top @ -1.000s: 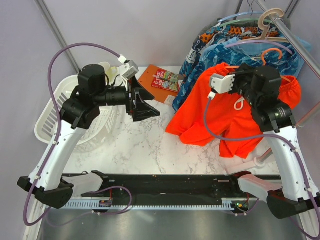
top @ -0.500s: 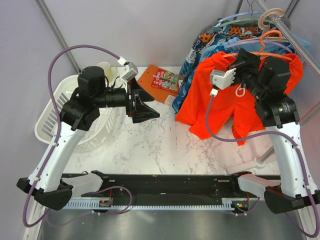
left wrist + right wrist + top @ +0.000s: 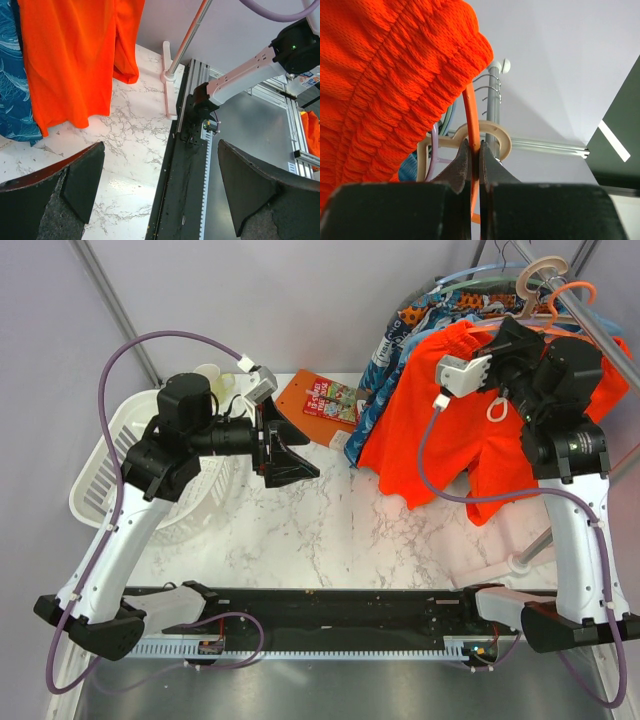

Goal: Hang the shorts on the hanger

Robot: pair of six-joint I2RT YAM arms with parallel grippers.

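Observation:
The bright orange-red shorts point(image 3: 440, 430) hang from the thin orange hanger point(image 3: 572, 290) at the back right, their legs dangling above the marble table point(image 3: 300, 530). My right gripper point(image 3: 520, 335) is shut on the hanger's thin arm, left of its neck. The right wrist view shows the gripper point(image 3: 475, 150) pinching the orange hanger point(image 3: 471, 115) beside the shorts' ribbed waistband point(image 3: 385, 75). My left gripper point(image 3: 290, 455) hovers open and empty over the table's middle. In the left wrist view, the gripper point(image 3: 160, 145) has the shorts point(image 3: 70, 60) well ahead of it.
A metal rail point(image 3: 590, 325) carries a beige hanger point(image 3: 540, 275), a pale blue hanger point(image 3: 470, 275) and a blue patterned garment point(image 3: 400, 350). A white basket point(image 3: 100, 480) stands at the left. A red book point(image 3: 318, 400) lies at the back. The rack's foot point(image 3: 169, 80) rests on the table.
My right arm has lifted the hanger with the shorts up and to the right, towards the rail. The shorts now hang off the table. The left arm has stayed put.

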